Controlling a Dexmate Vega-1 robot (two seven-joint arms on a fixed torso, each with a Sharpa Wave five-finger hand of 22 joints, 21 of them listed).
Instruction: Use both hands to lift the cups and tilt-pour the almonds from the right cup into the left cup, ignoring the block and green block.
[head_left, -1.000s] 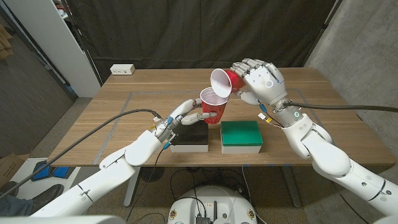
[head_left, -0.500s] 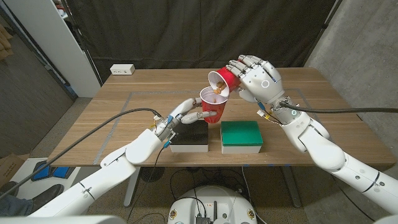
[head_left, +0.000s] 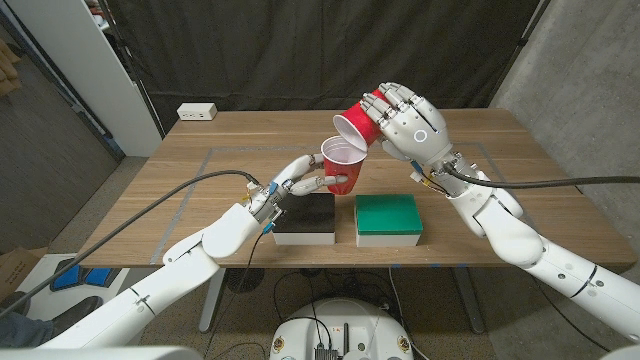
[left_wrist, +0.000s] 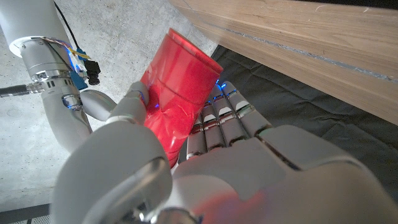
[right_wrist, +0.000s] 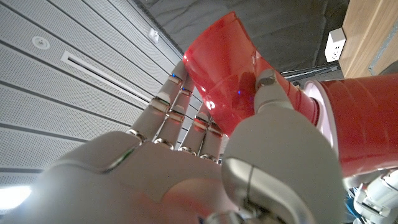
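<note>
While both cups are up off the table (head_left: 180, 200), my right hand (head_left: 410, 125) grips the right cup (head_left: 355, 125) just above frame centre in the head view, fingers wrapped over its base and side. That cup is tipped hard, mouth facing lower left, rim right at the rim of the left cup (head_left: 340, 168); touching or just apart, I cannot tell. Its visible inside looks white.

My left hand (head_left: 295, 182) holds the left cup upright just right of centre, thumb on one side, fingers curled round the far side. Cup inside looks pale; the almonds I cannot make out in it.

Left wrist view: left cup (left_wrist: 177, 87) sits mid-frame, pinched between my thumb and closed fingers (left_wrist: 227, 121), my left hand (left_wrist: 205, 174) in the lower half, table edge (left_wrist: 298, 37) across the upper right.

Right wrist view: right cup (right_wrist: 230, 68) is in the upper middle, my fingers (right_wrist: 168, 112) pressed side by side along it, thumb over the front, my right hand (right_wrist: 186, 168) across the lower frame. Left cup (right_wrist: 364, 130) shows at the right edge, tight against the right cup. White box (right_wrist: 336, 43) is at upper right.

Below the cups in the head view, black block (head_left: 306, 218) is at lower centre, green block (head_left: 388, 218) just right of it, a gap between them. White box (head_left: 197, 112) lies at the table's upper left.
</note>
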